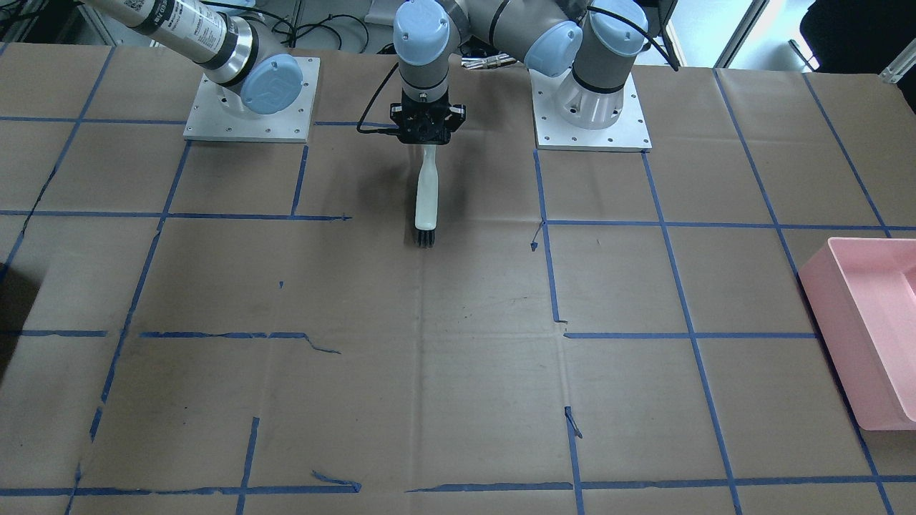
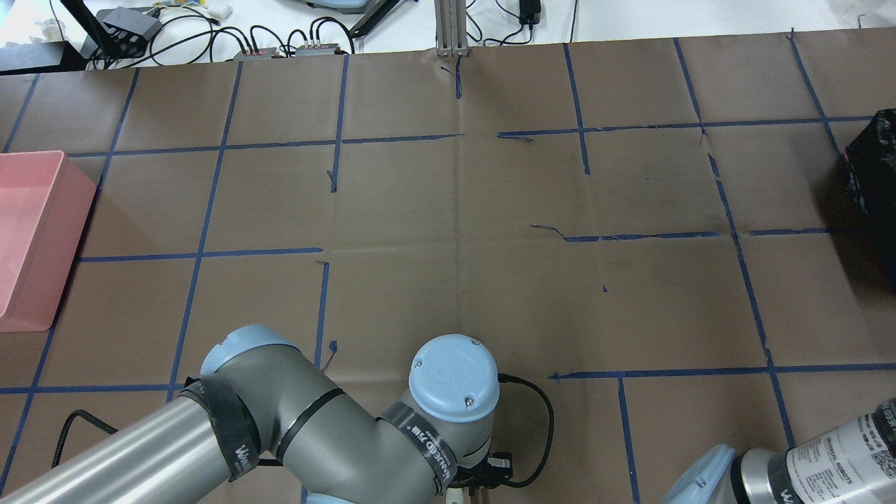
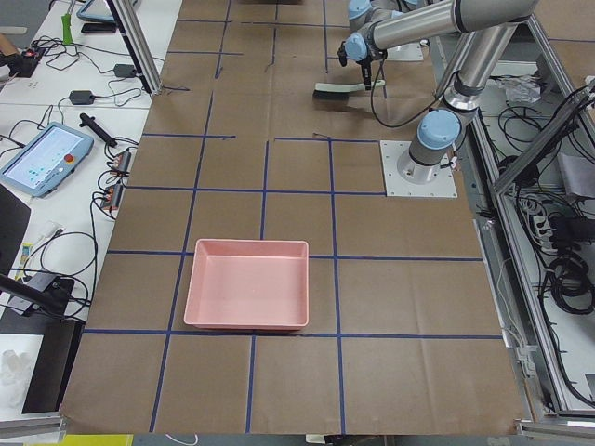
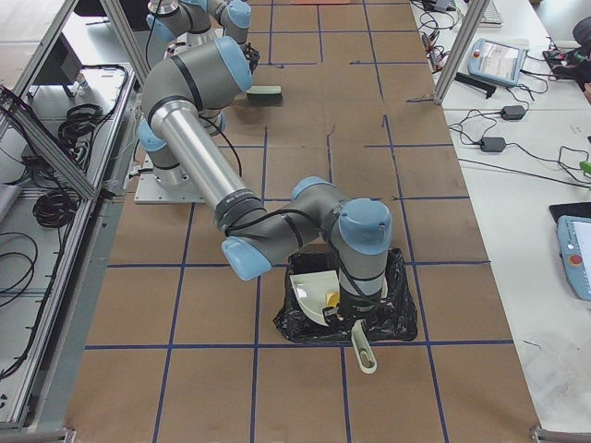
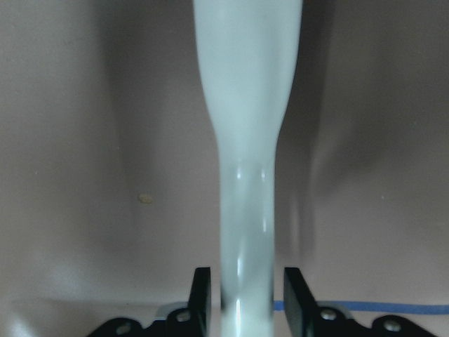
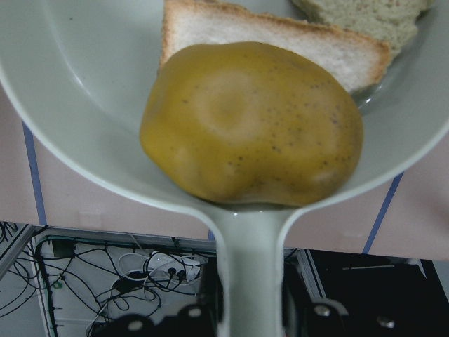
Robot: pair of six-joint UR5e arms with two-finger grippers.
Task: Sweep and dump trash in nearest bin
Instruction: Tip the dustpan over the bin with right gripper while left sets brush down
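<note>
Only one gripper is loaded: brush being let go on your left, full dustpan on your right.
Your left gripper (image 5: 245, 295) has its fingers (image 5: 201, 296) open around the glossy white plastic handle of the black-bristled brush (image 1: 426, 197), over the brown paper counter (image 1: 458, 372). Your right gripper (image 6: 250, 302) grips the handle of the pale smooth plastic dustpan (image 6: 70, 105). A speckled yellow-brown round lump (image 6: 252, 123) and two tan-crusted white bread pieces (image 6: 280, 35) lie in it, above the crinkled black bag bin (image 4: 395, 309).

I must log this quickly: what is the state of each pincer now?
Left pincer: opening around the brush.
Right pincer: closed on the dustpan.
</note>
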